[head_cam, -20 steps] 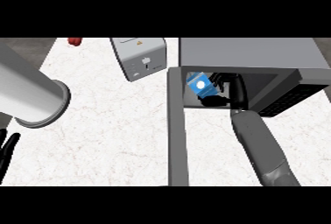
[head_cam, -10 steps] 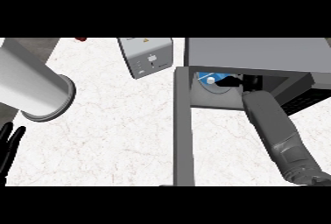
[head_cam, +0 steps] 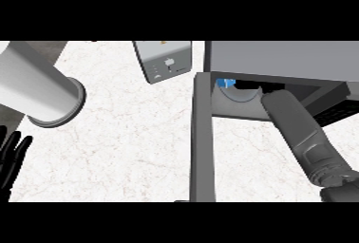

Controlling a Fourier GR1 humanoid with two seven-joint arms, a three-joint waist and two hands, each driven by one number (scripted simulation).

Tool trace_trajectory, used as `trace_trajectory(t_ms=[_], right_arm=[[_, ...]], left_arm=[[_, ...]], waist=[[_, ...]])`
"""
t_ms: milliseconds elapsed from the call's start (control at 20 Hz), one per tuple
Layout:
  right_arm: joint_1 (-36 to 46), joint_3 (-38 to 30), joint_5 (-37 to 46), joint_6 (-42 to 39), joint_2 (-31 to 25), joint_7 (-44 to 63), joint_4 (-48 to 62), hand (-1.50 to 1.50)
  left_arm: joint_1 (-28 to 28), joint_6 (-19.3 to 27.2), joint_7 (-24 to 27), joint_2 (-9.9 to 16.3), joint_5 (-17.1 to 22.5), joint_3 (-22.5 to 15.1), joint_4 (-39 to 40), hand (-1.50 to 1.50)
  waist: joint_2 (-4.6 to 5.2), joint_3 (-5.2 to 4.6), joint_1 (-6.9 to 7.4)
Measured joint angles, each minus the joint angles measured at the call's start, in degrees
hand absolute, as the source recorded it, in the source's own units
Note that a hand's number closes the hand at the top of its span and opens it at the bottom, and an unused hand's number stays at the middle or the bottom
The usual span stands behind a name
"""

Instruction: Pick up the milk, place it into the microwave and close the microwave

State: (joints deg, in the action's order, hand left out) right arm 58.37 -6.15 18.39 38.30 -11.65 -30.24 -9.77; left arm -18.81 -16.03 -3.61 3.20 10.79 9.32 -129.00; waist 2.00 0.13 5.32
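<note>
Right hand hidden inside the microwave (head_cam: pixel 280 57) at upper right, only its forearm (head_cam: pixel 301 135) shows, so can't tell if it holds anything. Milk (head_cam: pixel 225 83), a blue bit, sits in the cavity near the glass plate (head_cam: pixel 240 95). Door (head_cam: pixel 202 142) stands open, edge-on down the centre. Left hand (head_cam: pixel 13 159) rests open at lower left edge. Toaster (head_cam: pixel 165 61) at top centre. Best: set milk upright, pull arm straight back, then swing door.
</note>
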Motion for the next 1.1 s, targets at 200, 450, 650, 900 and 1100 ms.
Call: trace_trajectory(t_ms=[200, 450, 650, 900, 1100], right_arm=[[2.26, 1.26, 1.65, -1.66, 0.83, 1.09, 2.63, -1.5], [3.23, 1.03, 1.87, -2.35, 1.78, 1.01, 3.85, -1.5], [3.74, 0.08, 1.37, -0.98, 1.96, 1.01, 4.03, -1.5], [3.89, -1.55, 0.23, 0.61, 1.63, 0.72, 3.66, -1.5], [3.54, -2.75, -0.61, 1.18, 1.12, -0.36, 3.21, -1.5]], left_arm=[[0.19, -0.27, 0.33, -0.04, -0.82, -0.53, 0.15, -1.5], [0.71, -0.14, 0.6, -0.22, -1.94, -0.95, 0.4, -1.5], [0.32, -0.23, 0.74, -0.64, -2.64, -1.76, -0.18, -1.5], [-0.5, -0.41, 0.8, -1.07, -3.71, -2.75, -0.92, -1.5], [-1.21, -0.47, 1.06, -1.36, -4.3, -2.99, -1.44, -1.5]], waist=[[0.05, 0.01, 0.09], [0.12, 0.02, -0.23], [0.2, 0.03, -0.23], [-0.01, 0.03, -0.59], [-0.01, 0.06, -0.65]])
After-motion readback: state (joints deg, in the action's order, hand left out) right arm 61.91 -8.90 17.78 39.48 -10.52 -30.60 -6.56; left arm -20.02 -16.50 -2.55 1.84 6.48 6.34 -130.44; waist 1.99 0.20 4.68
